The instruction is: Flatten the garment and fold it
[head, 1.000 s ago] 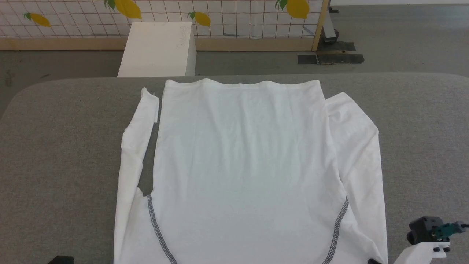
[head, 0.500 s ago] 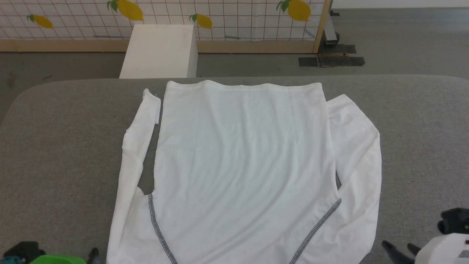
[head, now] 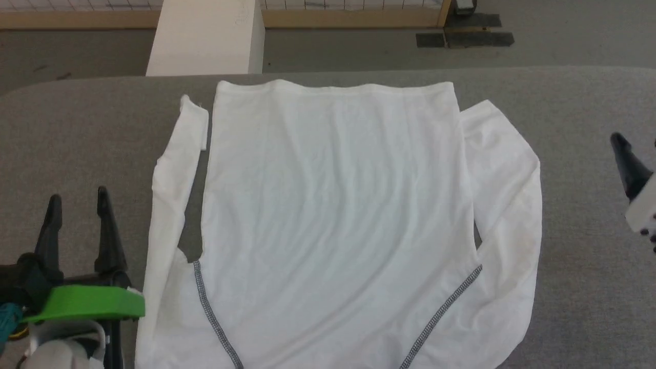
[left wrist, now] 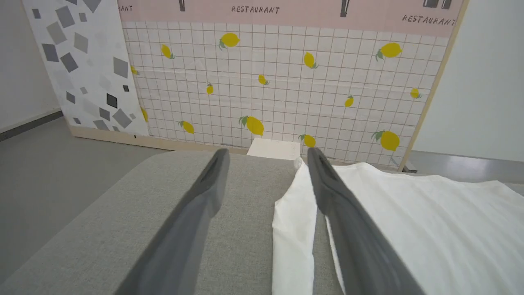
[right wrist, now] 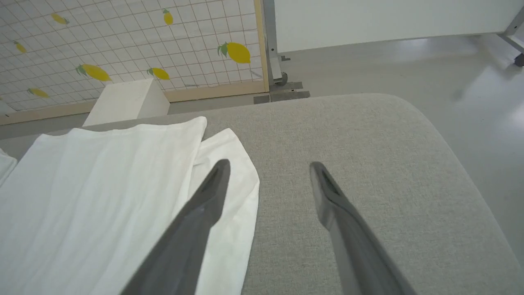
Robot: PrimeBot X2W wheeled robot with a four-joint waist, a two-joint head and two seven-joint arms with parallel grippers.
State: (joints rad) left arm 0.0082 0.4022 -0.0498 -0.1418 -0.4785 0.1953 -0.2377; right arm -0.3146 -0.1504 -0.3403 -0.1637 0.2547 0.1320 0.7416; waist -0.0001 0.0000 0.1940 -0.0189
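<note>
The garment [head: 333, 205], a white long-sleeved shirt with dark zigzag seams, lies spread flat on the grey table [head: 77, 128]. Its hem is at the far side and a sleeve runs down each side. My left gripper [head: 78, 197] stands open over bare table just left of the left sleeve [head: 169, 205]. In the left wrist view, the left gripper [left wrist: 267, 151] holds nothing, and the sleeve [left wrist: 292, 229] lies below, seen between its fingers. My right gripper [right wrist: 269, 166] is open and empty beside the right sleeve [right wrist: 233, 196]. One of its fingers [head: 625, 161] shows at the right edge of the head view.
A rigid white box [head: 205, 36] stands on the floor just beyond the table's far edge. Behind it is a tiled panel with lemons [left wrist: 266, 82]. Bare grey table runs along both sides of the garment, and its rounded right corner [right wrist: 409, 110] drops to the floor.
The head camera has tilted down. Both grippers have come up from the near edge, the left beside the left sleeve and the right out past the right sleeve. The right shoulder seam has shifted.
</note>
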